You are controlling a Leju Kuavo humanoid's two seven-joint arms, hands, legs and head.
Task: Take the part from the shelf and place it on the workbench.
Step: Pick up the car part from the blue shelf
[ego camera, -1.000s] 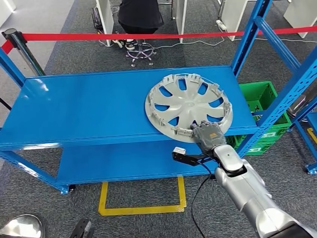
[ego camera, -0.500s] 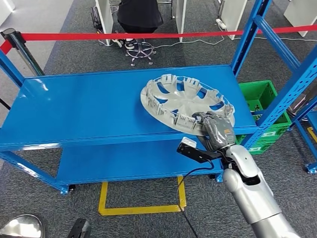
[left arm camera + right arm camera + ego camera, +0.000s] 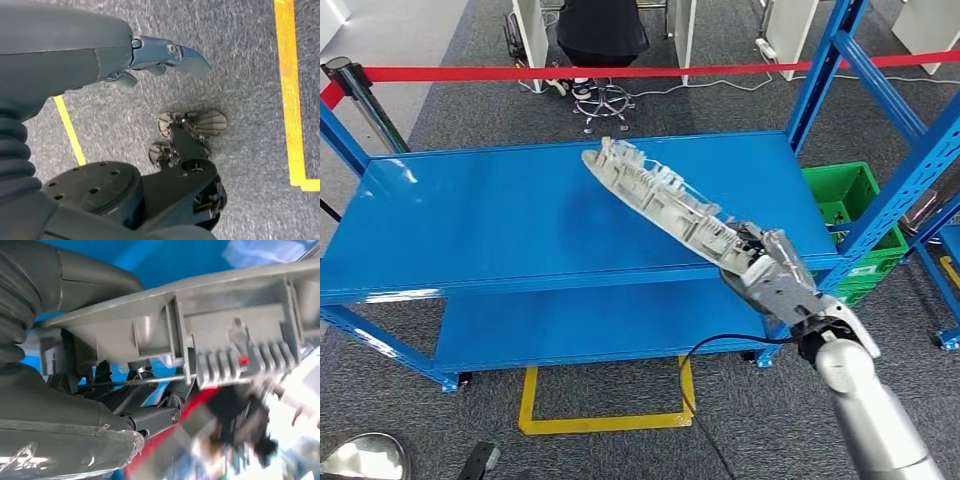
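Hubcap (image 3: 660, 195) is off the shelf (image 3: 493, 215) surface and tilted steeply, seen nearly edge-on in the head view, its far rim up over the middle of the blue deck and its near rim down at the shelf's front right edge. The right robot hand (image 3: 765, 268) grips that near rim; in the right wrist view the fingers (image 3: 151, 417) wrap under the ribbed grey edge of the hubcap (image 3: 211, 335) with the thumb over it, so the hold looks firm, though only at one point of a wide, light disc.

The left robot hand (image 3: 166, 52) hangs beside the body over the carpet, holding nothing, its fingers stretched out loosely.

By my reading the pick is done: the part is gripped and lifted clear, or very nearly clear, of the deck. I cannot tell whether the far rim touches the blue surface. What is left is most of the task: carrying the hubcap away from the shelf, turning toward the desk, and setting it down there. The only desks in these views are far off, beyond the red barrier, so the carry probably calls for the robot to turn or walk.

The risk I would judge is the one-sided grip; the disc could swing or slip while moving, and the blue upright (image 3: 878, 210) of the shelf stands near on the right, as does the green crate (image 3: 860, 195) behind it.
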